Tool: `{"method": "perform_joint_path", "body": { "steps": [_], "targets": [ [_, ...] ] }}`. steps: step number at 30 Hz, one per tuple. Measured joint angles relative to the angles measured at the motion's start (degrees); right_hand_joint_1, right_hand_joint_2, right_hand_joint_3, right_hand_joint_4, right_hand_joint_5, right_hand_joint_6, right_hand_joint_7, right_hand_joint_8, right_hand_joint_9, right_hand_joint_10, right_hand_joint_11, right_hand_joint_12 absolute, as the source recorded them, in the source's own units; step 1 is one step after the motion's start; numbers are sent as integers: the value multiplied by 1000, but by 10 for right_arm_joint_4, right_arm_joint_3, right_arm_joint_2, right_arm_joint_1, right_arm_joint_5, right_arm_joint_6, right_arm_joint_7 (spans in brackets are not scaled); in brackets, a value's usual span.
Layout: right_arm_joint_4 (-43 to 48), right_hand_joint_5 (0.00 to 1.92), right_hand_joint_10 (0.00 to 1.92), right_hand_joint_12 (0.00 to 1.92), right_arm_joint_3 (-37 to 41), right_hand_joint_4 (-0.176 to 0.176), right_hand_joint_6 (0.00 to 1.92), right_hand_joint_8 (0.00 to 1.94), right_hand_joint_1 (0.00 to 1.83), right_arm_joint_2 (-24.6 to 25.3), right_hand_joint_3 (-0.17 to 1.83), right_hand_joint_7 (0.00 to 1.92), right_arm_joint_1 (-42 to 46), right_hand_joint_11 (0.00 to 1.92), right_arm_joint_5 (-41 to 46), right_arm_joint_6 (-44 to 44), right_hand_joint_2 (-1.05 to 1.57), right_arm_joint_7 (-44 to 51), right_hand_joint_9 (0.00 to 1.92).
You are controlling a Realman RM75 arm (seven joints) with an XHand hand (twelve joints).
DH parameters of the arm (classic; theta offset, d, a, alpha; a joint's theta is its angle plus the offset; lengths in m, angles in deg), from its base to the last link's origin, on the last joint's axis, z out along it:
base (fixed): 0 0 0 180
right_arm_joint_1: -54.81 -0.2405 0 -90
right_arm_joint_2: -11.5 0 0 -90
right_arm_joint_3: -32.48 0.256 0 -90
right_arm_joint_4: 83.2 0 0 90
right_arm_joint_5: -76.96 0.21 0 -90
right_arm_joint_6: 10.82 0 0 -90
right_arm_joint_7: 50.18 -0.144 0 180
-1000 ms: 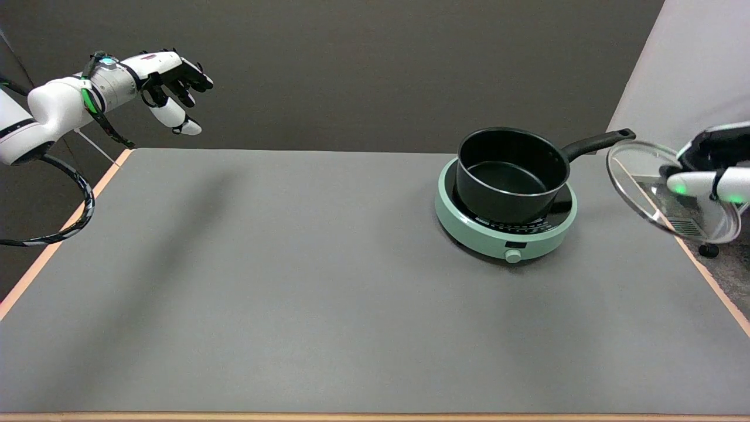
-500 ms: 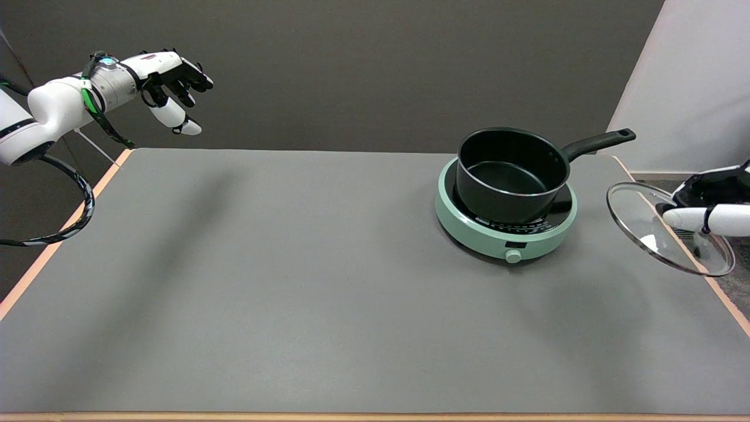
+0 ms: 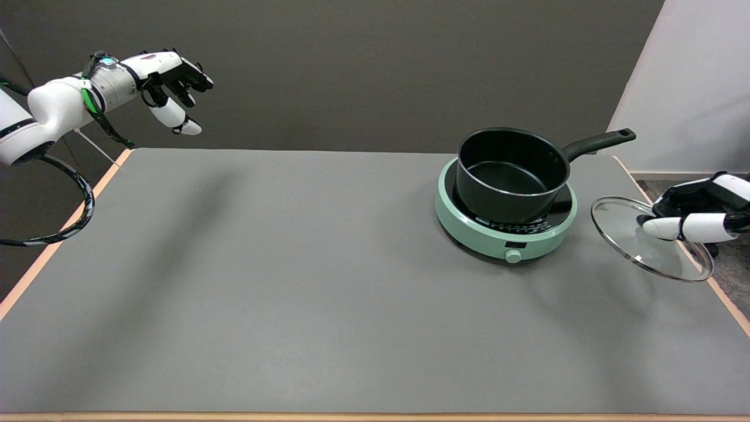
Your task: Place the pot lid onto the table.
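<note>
The glass pot lid [image 3: 630, 234] with a metal rim hangs tilted just above the table's right edge, to the right of the stove. My right hand [image 3: 694, 214] reaches in from the right border and grips the lid at its top, where the knob is hidden behind the fingers. The black pot [image 3: 510, 176] stands uncovered on the mint-green induction stove [image 3: 504, 228], its long handle pointing to the back right. The grey table [image 3: 293, 281] spreads out to the left and front.
The idle left hand [image 3: 170, 76] hovers in the air at the upper left, with a black cable looping below its arm. The table's orange edge [image 3: 726, 302] runs just under and right of the lid. A white wall stands at the back right.
My right hand has carried the lid downward and a little to the left, closer to the table surface, and the lid has flattened somewhat. Pot and stove have stayed put.
</note>
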Motion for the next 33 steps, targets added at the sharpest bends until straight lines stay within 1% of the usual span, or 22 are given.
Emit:
{"method": "perform_joint_path", "body": {
  "steps": [5,7,9,12,13,14,23,33],
  "targets": [
    [-12,746,1756,1904,-24,-176,1102,1394,1239,-14,88,909,-15,365,-5,13,1157,0,827],
    [-16,721,1765,1813,-32,-176,1153,1442,1226,-18,-35,884,-19,341,-7,19,1232,0,794],
    [-20,747,1755,1906,-40,-176,1101,1396,1239,-22,91,909,-24,366,-8,24,1155,0,828],
    [-26,744,1756,1905,-52,-176,1103,1398,1238,-27,83,907,-30,364,-10,31,1160,0,826],
    [-28,739,1763,1883,-55,-176,1114,1409,1235,-29,57,901,-31,358,-11,33,1176,0,816],
    [-30,720,1772,1812,-58,-176,1154,1447,1225,-30,-39,882,-33,340,-11,35,1235,1,788],
    [-46,720,1773,1812,-88,-176,1154,1449,1225,-45,-39,880,-51,338,-13,56,1236,1,785],
    [-70,718,1773,1819,-136,-176,1155,1449,1224,-71,-50,878,-93,344,-15,69,1242,1,787]
  ]
}}
